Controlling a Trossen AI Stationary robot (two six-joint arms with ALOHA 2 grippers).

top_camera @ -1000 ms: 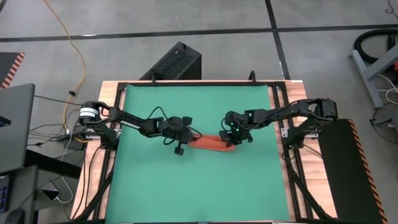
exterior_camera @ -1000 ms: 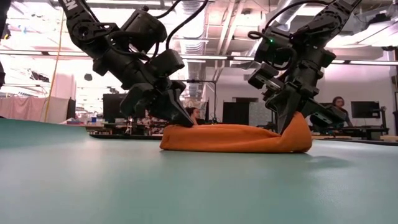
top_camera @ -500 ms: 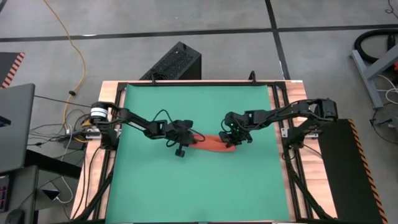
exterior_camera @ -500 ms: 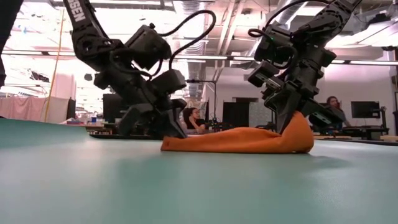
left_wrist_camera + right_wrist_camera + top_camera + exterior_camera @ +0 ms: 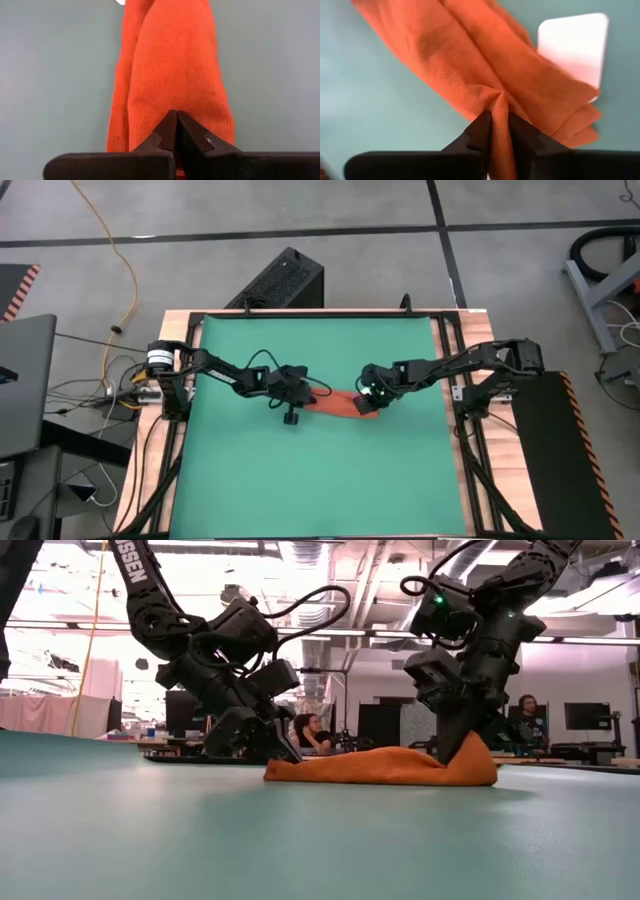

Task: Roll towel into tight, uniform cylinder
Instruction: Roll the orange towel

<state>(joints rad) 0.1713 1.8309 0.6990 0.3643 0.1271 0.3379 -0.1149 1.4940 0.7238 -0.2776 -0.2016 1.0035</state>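
The left gripper (image 5: 176, 131) has its two dark fingers pressed together at the near end of the towel (image 5: 172, 75). In its wrist view the tips meet over the cloth, but whether any fabric is caught between them I cannot tell; it looks set to pin or steady that end. The right gripper (image 5: 496, 131) is clamped on a pinch of cloth, which puckers into a ridge right at its fingertips. That hold lifts its end, and in the low view the towel (image 5: 385, 766) rises to a small peak under that gripper (image 5: 455, 748) while the rest lies low on the green mat (image 5: 300, 840).

From above, the towel (image 5: 340, 404) is a narrow orange-red band lying mid-table between the two grippers, one at each end. Holding both ends probably keeps the roll straight and even along its length. A white tag (image 5: 572, 47) lies just beside the cloth near the right gripper.

The bundle is long and flattened, with loose folds visible, so I judge the cylinder not yet tight.
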